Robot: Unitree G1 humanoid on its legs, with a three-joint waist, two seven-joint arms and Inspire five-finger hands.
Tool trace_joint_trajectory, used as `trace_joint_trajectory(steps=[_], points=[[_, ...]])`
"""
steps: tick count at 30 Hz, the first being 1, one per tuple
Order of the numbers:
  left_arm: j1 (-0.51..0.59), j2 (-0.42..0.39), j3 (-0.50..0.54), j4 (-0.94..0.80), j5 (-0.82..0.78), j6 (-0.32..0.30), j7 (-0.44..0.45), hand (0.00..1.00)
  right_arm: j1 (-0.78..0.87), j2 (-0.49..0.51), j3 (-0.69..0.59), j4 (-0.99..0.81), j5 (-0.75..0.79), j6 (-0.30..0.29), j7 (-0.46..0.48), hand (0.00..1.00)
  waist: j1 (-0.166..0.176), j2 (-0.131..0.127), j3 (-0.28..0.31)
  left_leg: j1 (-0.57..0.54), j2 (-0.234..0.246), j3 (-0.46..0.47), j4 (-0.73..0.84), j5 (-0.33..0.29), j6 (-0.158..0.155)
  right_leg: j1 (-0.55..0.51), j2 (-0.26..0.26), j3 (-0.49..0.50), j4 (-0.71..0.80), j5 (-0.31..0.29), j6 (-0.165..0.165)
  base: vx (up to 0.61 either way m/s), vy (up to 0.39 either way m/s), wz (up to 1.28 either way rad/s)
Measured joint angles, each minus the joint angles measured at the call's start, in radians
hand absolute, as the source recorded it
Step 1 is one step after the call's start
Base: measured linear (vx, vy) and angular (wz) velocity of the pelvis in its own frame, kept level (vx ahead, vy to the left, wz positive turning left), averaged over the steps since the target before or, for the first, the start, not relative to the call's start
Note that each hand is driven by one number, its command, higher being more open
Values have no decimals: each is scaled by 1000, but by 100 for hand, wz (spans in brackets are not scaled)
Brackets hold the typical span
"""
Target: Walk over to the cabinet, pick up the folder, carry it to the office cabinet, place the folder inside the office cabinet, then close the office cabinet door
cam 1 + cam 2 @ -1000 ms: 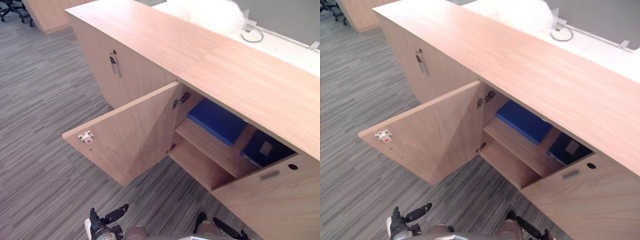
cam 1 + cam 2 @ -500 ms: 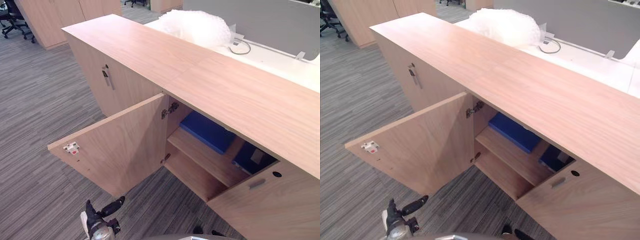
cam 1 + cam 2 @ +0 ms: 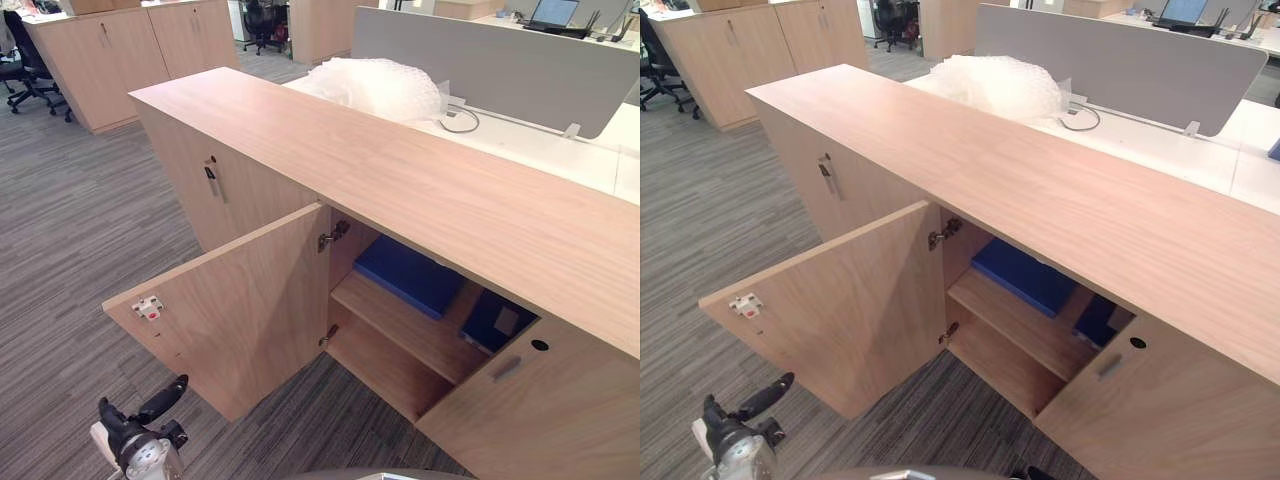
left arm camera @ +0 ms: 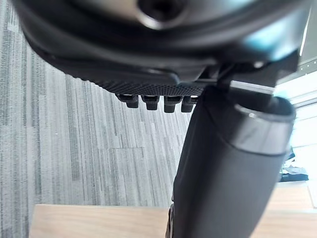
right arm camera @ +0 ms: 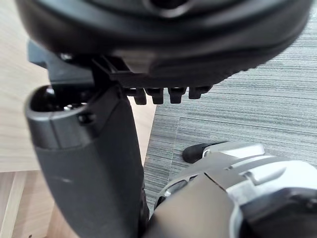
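Two empty hands, left hand (image 3: 130,440) and right hand (image 5: 163,29), have fingers (image 4: 151,101) spread, the left rising forward toward the open door and the right hanging, as the head camera is lifting, the blue folder (image 3: 405,272) is already lying on the upper shelf (image 3: 400,325) well beyond the fingers, and the cabinet door (image 3: 240,310) is still standing wide open, probably awaiting closing.

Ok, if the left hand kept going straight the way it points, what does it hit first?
Probably the carpet: the left wrist view shows it straight past the fingers of the left hand. The open door lies off to the side; depth is unclear.
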Motion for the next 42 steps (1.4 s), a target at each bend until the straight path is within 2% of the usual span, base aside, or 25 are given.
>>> trace_joint_trajectory(steps=[9,17,20,26,34,38,41,42], points=[[-58,43,-19,0,-7,-9,-14,100,0,0,-9,9,0,-15,19,100,0,0,-6,12,2,11,-3,-1,-1,-2,8,23,2,1,-4,-8,2,-5],[-73,113,-143,3,44,-29,-97,100,2,-2,-6,9,1,-26,30,100,0,0,-8,17,3,24,-1,-2,1,-13,10,40,16,2,-7,-18,2,-5],[-115,139,-171,77,44,-43,-131,100,7,-9,-5,9,2,-29,41,100,-1,4,-11,18,3,25,2,-2,1,-13,9,43,20,0,-10,-23,-2,-2],[-122,181,-216,175,50,-45,-178,100,11,-26,2,15,1,-30,46,100,-4,7,-22,23,3,29,2,-2,1,-13,11,50,21,0,-10,-2,0,-1],[-151,224,-262,248,67,-44,-197,100,10,-31,-7,31,0,-32,57,100,-2,4,-25,24,3,28,2,-2,0,-12,11,52,22,0,-10,0,0,0],[-150,263,-339,252,88,-41,-198,100,10,-31,-24,44,0,-34,57,100,9,4,-25,24,3,25,3,-2,0,-10,11,51,22,0,-10,-3,0,1],[-99,315,-423,200,254,-22,-191,100,10,-32,-29,51,-7,-38,57,100,13,4,-26,22,2,21,3,-2,0,-10,10,51,22,-1,-12,-12,5,6],[-46,342,-479,149,396,-19,-165,100,12,-31,-31,57,-8,-48,56,100,15,3,-26,17,1,15,4,-2,0,-9,8,51,22,-2,-13,-4,6,10]])
